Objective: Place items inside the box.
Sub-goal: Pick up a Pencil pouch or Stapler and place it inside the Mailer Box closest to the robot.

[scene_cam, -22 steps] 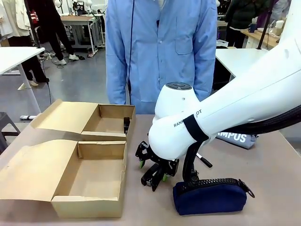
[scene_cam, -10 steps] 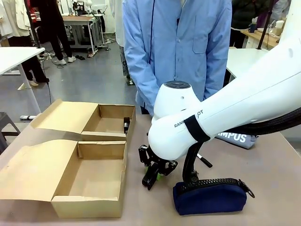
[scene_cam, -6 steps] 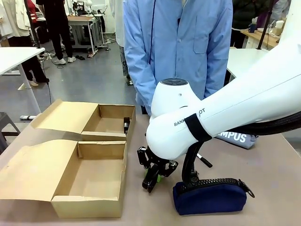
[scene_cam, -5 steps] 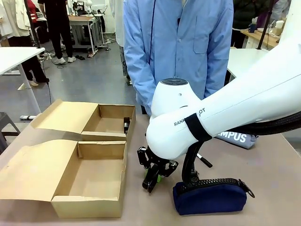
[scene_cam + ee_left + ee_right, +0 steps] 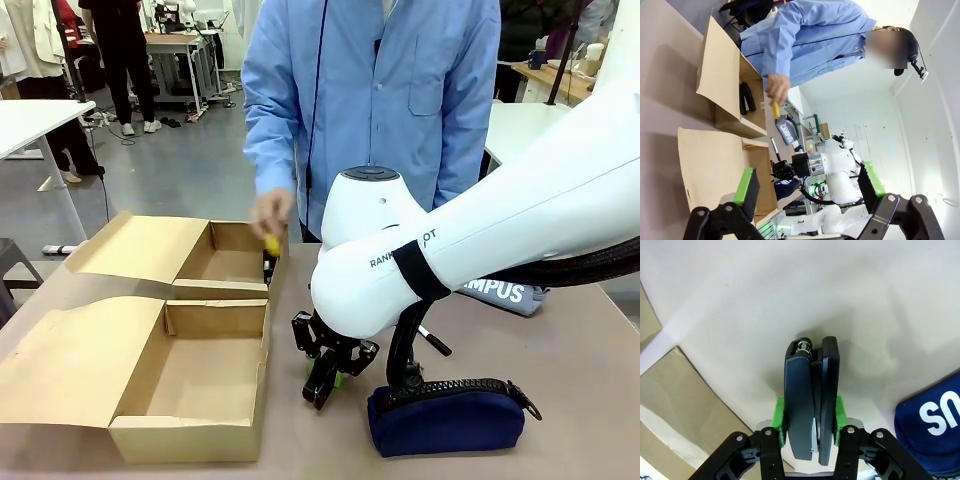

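Observation:
My right gripper is shut on a black stapler low over the table, just right of the near box. In the right wrist view the stapler sits between the green pads. A person's hand holds a yellow utility knife over the far box, where a black thing lies. A navy pouch, a marker pen and a grey "CAMPUS" pouch lie on the right. My left gripper stands open, raised, holding nothing.
Both cardboard boxes have their lids folded out to the left. The right arm's bulky white body hangs over the table's middle. The navy pouch lies close beside my right gripper. The person stands at the far edge.
My right gripper has shut on the stapler and since held still. The person's hand has come forward with the yellow knife to the far box.

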You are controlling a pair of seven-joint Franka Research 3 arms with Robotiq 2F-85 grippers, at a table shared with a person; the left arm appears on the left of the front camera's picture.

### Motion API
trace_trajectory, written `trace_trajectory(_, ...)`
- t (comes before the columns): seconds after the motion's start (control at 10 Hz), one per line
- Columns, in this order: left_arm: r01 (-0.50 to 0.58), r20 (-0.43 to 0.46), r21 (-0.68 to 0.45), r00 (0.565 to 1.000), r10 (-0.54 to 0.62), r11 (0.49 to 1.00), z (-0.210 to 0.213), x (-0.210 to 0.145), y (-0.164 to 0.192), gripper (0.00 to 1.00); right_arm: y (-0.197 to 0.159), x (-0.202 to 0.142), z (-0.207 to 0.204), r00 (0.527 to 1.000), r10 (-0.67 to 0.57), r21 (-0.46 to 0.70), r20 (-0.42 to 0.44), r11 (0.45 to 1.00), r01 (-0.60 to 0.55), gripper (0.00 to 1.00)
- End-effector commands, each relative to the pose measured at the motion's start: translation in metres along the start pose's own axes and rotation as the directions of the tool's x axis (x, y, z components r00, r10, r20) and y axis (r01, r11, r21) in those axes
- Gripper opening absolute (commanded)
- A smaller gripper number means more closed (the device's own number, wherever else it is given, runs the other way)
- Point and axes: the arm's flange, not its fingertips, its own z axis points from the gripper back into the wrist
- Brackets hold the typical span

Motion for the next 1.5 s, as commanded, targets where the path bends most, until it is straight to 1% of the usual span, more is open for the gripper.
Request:
trace_trajectory(0.0, 0.022, 0.008, -0.020, 1.000, -0.022, 1.000, -0.001, 0.000, -0.002, 1.00, -0.002, -0.001, 0.006, 1.000, 0.022, 0.013, -0.022, 1.000, -0.022, 0.00)
trace_trajectory(0.1, 0.022, 0.008, -0.020, 1.000, -0.022, 1.000, -0.001, 0.000, -0.002, 1.00, -0.003, -0.005, 0.016, 0.999, 0.042, 0.017, -0.016, 0.999, -0.042, 0.00)
trace_trajectory(0.3, 0.022, 0.008, -0.020, 1.000, -0.022, 1.000, -0.001, 0.000, -0.002, 1.00, 0.000, -0.031, 0.071, 0.995, 0.097, 0.029, -0.029, 0.995, -0.096, 0.00)
trace_trajectory(0.4, 0.022, 0.008, -0.020, 1.000, -0.022, 1.000, -0.001, 0.000, -0.002, 1.00, 0.004, -0.051, 0.097, 0.988, 0.154, 0.041, -0.021, 0.987, -0.153, 0.00)
trace_trajectory(0.5, 0.022, 0.008, -0.020, 1.000, -0.022, 1.000, -0.001, 0.000, -0.002, 1.00, 0.011, -0.073, 0.114, 0.974, 0.227, 0.055, -0.028, 0.973, -0.225, 0.00)
trace_trajectory(0.6, 0.022, 0.008, -0.020, 1.000, -0.022, 1.000, -0.001, 0.000, -0.002, 1.00, 0.022, -0.097, 0.125, 0.948, 0.314, 0.103, -0.040, 0.945, -0.309, 0.00)
trace_trajectory(0.7, 0.022, 0.008, -0.020, 1.000, -0.022, 1.000, -0.001, 0.000, -0.002, 1.00, 0.036, -0.115, 0.126, 0.920, 0.390, 0.141, -0.040, 0.913, -0.382, 0.00)
trace_trajectory(0.8, 0.022, 0.008, -0.020, 1.000, -0.022, 1.000, -0.001, 0.000, -0.002, 1.00, 0.051, -0.128, 0.124, 0.899, 0.438, 0.153, -0.032, 0.891, -0.428, 0.00)
trace_trajectory(0.9, 0.022, 0.008, -0.020, 1.000, -0.022, 1.000, -0.001, 0.000, -0.002, 1.00, 0.067, -0.141, 0.119, 0.877, 0.480, 0.153, -0.013, 0.868, -0.473, 0.00)
trace_trajectory(1.0, 0.022, 0.008, -0.020, 1.000, -0.022, 1.000, -0.001, 0.000, -0.002, 1.00, 0.087, -0.147, 0.110, 0.862, 0.506, 0.123, -0.007, 0.856, -0.502, 0.00)
trace_trajectory(1.2, 0.022, 0.008, -0.020, 1.000, -0.022, 1.000, -0.001, 0.000, -0.002, 1.00, 0.118, -0.145, 0.090, 0.852, 0.523, 0.070, -0.010, 0.850, -0.522, 0.00)
trace_trajectory(1.4, 0.022, 0.008, -0.020, 1.000, -0.022, 1.000, -0.001, 0.000, -0.002, 1.00, 0.134, -0.128, 0.069, 0.870, 0.491, 0.024, -0.049, 0.871, -0.491, 0.00)
